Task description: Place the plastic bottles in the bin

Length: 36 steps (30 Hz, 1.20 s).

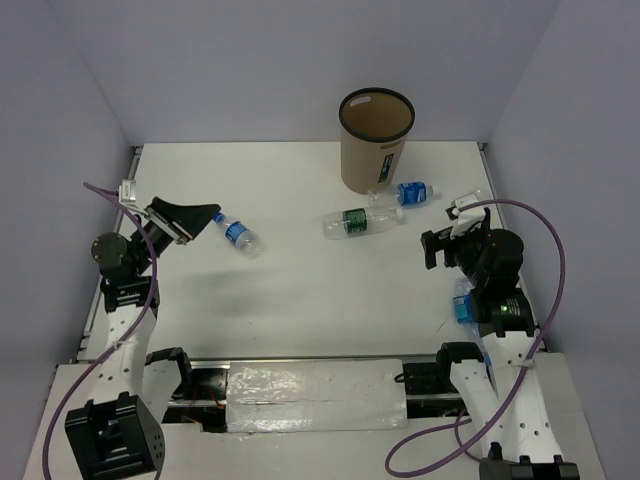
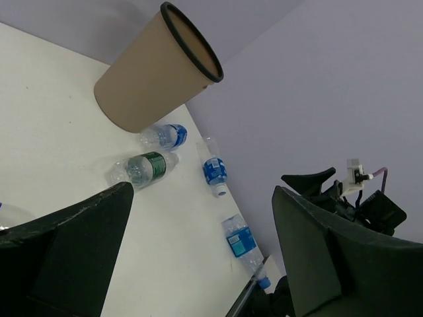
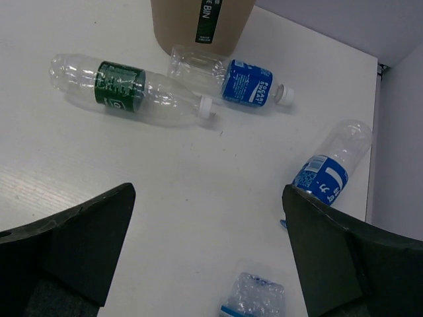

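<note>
Jaws on both arms gape empty; most bottles [image 1: 360, 220] cluster beside bin [image 1: 375, 150], rightward.

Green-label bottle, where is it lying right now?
In the top view the green-label bottle lies on its side right of centre, just in front of the bin, with a blue-label bottle beside its cap.

In the right wrist view, the dark label [image 3: 207, 20] on the bin [image 3: 173, 26] bears white letters cut off by the frame's top, ending in "E BIN". The blue wrap of the bottle by the bin [image 3: 246, 82] seems to read "POCARI SWEAT". Print on the green bottle [image 3: 120, 86] and the far-right bottle [image 3: 328, 173] is too small to read.
</note>
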### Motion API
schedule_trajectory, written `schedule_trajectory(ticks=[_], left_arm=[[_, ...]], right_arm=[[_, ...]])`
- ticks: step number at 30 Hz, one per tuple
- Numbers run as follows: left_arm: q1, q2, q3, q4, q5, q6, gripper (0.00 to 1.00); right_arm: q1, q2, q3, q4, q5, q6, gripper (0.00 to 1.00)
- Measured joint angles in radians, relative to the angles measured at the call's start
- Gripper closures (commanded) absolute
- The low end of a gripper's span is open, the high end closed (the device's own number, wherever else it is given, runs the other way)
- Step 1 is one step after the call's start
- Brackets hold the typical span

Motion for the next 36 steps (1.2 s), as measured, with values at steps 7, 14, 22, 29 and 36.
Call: schedule_trajectory(ticks=[7, 14, 22, 29, 36], left_arm=[[0.002, -0.042, 0.000, 0.001, 0.023, -0.003, 0.01], [0.002, -0.066, 0.000, 0.007, 0.029, -0.003, 0.01], [0.002, -0.067, -0.015, 0.016, 0.034, -0.025, 0.00], [0.002, -0.076, -0.024, 0.037, 0.039, -0.045, 0.01], [0.002, -0.074, -0.024, 0.036, 0.039, -0.046, 0.01]], right_arm=[[0.000, 0.014, 0.029, -0.120, -0.012, -0.137, 0.00], [0.000, 0.060, 0.034, -0.256, 0.005, -0.269, 0.00], [-0.158, 0.177, 0.016, -0.370, 0.109, -0.362, 0.01], [-0.415, 0.459, 0.009, -0.391, 0.143, -0.444, 0.00], [-0.485, 0.662, -0.018, -0.338, 0.122, -0.483, 0.00]])
